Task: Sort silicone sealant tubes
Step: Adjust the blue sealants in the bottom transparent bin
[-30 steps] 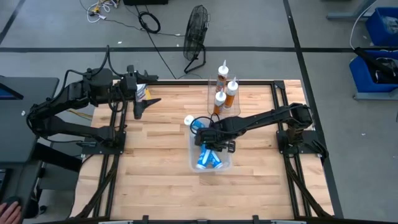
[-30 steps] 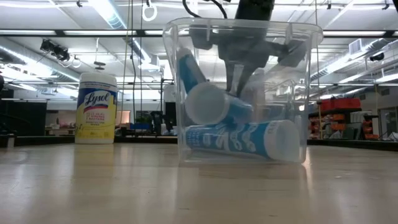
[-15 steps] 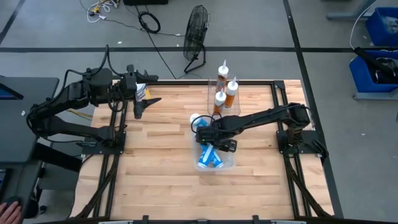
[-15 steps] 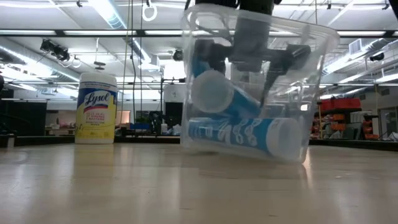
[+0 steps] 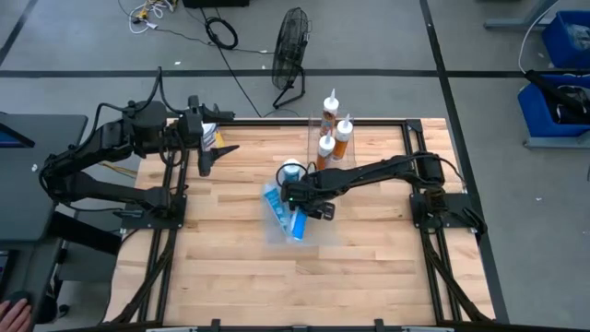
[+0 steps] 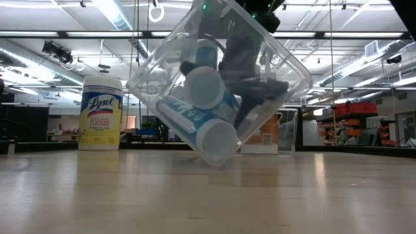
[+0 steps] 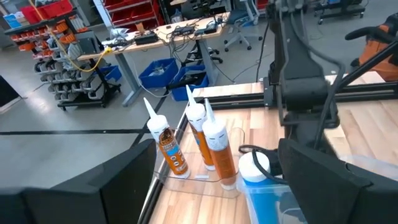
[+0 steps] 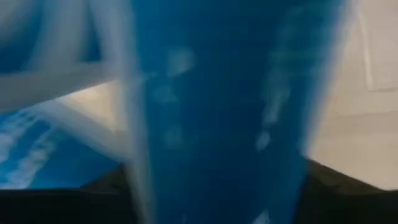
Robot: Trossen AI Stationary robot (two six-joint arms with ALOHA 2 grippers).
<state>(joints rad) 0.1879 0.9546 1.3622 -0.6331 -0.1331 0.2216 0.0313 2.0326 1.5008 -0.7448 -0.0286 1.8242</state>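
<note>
With the clear bin (image 6: 214, 84) tipped around the right gripper (image 5: 309, 198), fingers partly open, withdraw slowly so the blue tubes (image 6: 198, 123) stay inside.

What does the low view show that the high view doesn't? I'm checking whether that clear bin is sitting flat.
Only the low view shows the clear bin tipped steeply, one corner down near the table, and the yellow wipes canister behind. Only the high view shows three orange tubes standing at the table's far edge and the left gripper waiting far left. Both show the right gripper inside the bin with blue tubes.
</note>
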